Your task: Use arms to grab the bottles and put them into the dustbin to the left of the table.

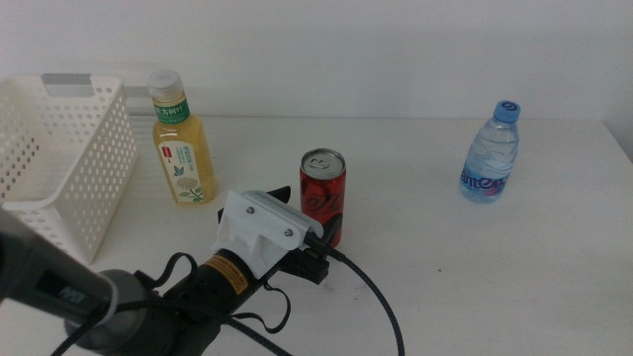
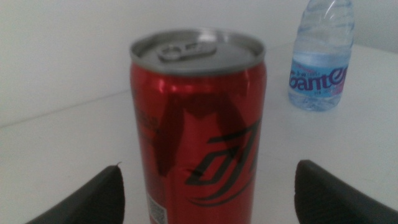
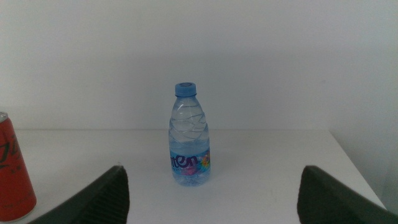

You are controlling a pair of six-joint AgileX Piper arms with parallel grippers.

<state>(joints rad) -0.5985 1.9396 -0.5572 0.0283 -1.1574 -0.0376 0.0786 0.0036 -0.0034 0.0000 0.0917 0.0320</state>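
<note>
At the lower left of the middle view the left arm reaches in, its left pincer (image 1: 309,259) low on the worktop (image 1: 495,287) just in front of the can (image 1: 323,195). Its wrist view shows the jaws spread wide, one on each side of the can (image 2: 198,118), with clear gaps and no contact yet, so it holds nothing. The can stands upright near the frame's centre, looming large and roughly centred between the jaws. To do this step well, I judge the pincer should ease forward until the jaws flank the can's body, stay level, and close squarely around the middle; a slim can tips easily if one jaw touches first. The right pincer (image 3: 211,199) is out of the middle view; its wrist view shows its jaws also wide apart and empty, facing the water bottle (image 3: 189,135) well away from it. Farther back, the yellow bottle (image 1: 181,140) stands upper left beside the dustbin (image 1: 59,148) at the left edge, and the water bottle (image 1: 492,153) stands upper right, well apart.
</note>
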